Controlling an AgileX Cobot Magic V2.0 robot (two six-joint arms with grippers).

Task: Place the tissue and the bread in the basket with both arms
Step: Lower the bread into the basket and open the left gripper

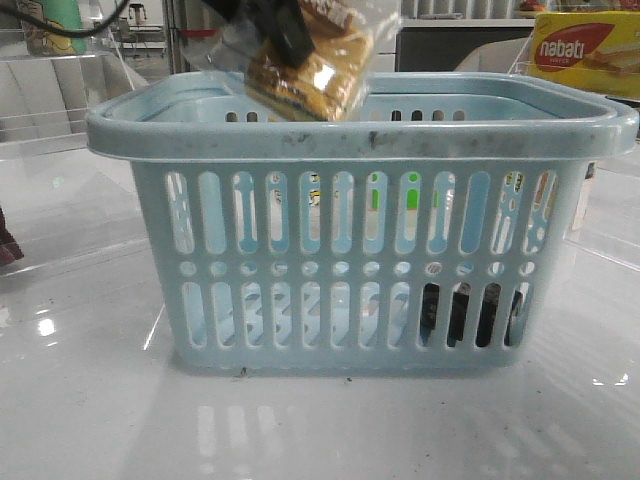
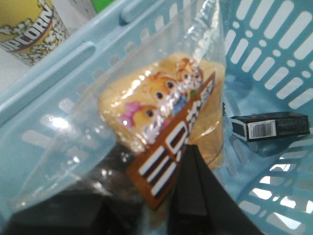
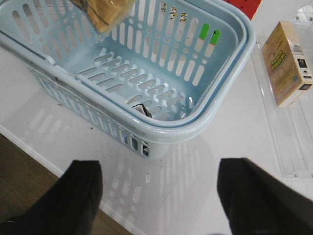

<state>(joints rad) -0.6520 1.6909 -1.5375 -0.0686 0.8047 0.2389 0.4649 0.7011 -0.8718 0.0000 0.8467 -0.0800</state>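
My left claw (image 2: 190, 196) is clamped on the bread (image 1: 312, 62), pinching the clear wrapper so the golden loaf hangs over the basket (image 1: 360, 130), just above its back rim and toward my left half of it in the front view. From my left wrist the bread (image 2: 166, 122) fills most of the picture, its dark printed strip running down toward my fingers (image 2: 193, 186), with the pale blue basket (image 2: 58, 83) wall behind and its slotted floor below. The tissue (image 2: 270, 127) already lies on that floor, a dark little pack near one corner (its barcode faces up), well apart from the bread. In the front view it shows only as a dark shape (image 1: 470, 315) behind the lower slots on the right side of the basket. My right claw (image 3: 159, 196) is spread wide with nothing between its fingers (image 3: 73, 196), hovering over the white table (image 3: 205, 147) just outside the basket (image 3: 210, 117) corner; from there I glimpse the tissue (image 3: 143, 109) low inside and the bread (image 3: 105, 12) at the far edge. A popcorn cup (image 2: 29, 29) stands beyond the basket, a nabati box (image 1: 585, 50) sits at the back right, and a tan box (image 3: 288, 61) lies on a clear tray beside the basket
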